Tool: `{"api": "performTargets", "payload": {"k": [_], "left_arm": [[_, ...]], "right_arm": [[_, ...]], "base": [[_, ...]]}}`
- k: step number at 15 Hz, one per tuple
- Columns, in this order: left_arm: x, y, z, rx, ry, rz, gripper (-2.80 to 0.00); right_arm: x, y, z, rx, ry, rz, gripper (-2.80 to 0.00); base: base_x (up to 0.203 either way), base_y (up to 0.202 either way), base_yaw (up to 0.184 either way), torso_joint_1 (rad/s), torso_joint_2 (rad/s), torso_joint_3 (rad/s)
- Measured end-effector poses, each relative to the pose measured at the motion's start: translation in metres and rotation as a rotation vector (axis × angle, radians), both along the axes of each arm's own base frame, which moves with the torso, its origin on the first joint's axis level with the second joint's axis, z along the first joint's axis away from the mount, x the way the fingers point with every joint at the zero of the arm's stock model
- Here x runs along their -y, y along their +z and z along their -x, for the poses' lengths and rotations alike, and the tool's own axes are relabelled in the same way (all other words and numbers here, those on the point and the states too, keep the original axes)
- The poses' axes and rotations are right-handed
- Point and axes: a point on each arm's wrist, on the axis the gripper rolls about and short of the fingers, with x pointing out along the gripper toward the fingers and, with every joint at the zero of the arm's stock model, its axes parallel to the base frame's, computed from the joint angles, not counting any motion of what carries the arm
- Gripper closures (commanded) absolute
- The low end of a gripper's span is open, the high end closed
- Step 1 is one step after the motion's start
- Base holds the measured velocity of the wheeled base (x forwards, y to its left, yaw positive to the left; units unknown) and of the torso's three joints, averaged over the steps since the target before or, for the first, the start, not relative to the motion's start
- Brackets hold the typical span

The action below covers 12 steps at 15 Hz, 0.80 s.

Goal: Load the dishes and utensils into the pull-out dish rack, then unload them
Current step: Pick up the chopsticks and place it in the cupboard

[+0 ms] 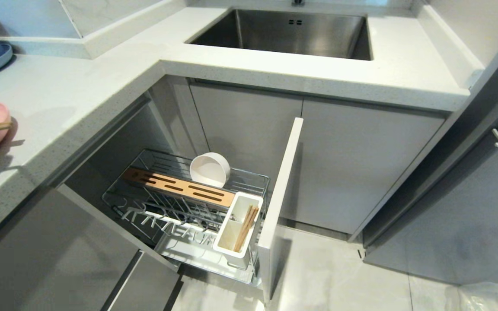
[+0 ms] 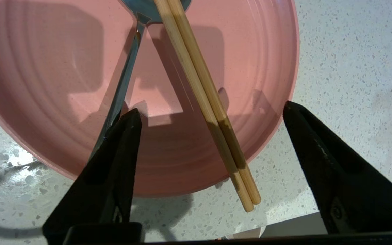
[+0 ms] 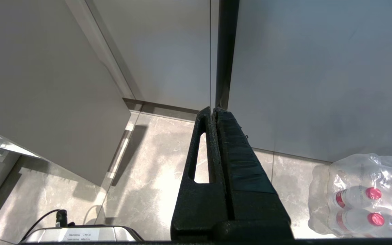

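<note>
above the speckled white countertop (image 2: pixel 345 68), the left gripper (image 2: pixel 213 112) hovers with fingers spread, empty, over the flat round pink plate (image 2: pixel 46 85) carrying two wooden chopsticks (image 2: pixel 202 98) and a silver metal spoon (image 2: pixel 124 78), while the right gripper (image 3: pixel 216 112) hangs closed near the floor.

Steel sink (image 1: pixel 301 32) sits at 12 o'clock in the white speckled countertop (image 1: pixel 80 86); shrink-wrapped water bottles (image 3: pixel 366 197) on the tiled floor (image 1: pixel 339 276).
</note>
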Motion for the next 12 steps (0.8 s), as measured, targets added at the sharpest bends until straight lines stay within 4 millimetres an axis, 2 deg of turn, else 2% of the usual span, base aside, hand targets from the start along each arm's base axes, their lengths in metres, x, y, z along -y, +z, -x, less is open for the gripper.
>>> {"api": "performTargets", "payload": {"k": [8, 12], "left_arm": [[-0.0062, -0.0030, -0.0050, -0.009, 0.000, 0.022, -2.80], [-0.0069, 0.0029, -0.0037, 0.011, 0.005, 0.014, -2.80]], "right_arm": [[0.0000, 0.0000, 0.0000, 0.000, 0.000, 0.000, 0.00], [0.0000, 0.0000, 0.0000, 0.000, 0.000, 0.000, 0.00]], "base": [[0.000, 0.000, 0.000, 0.000, 0.00, 0.000], [0.000, 0.000, 0.000, 0.000, 0.00, 0.000]]}}
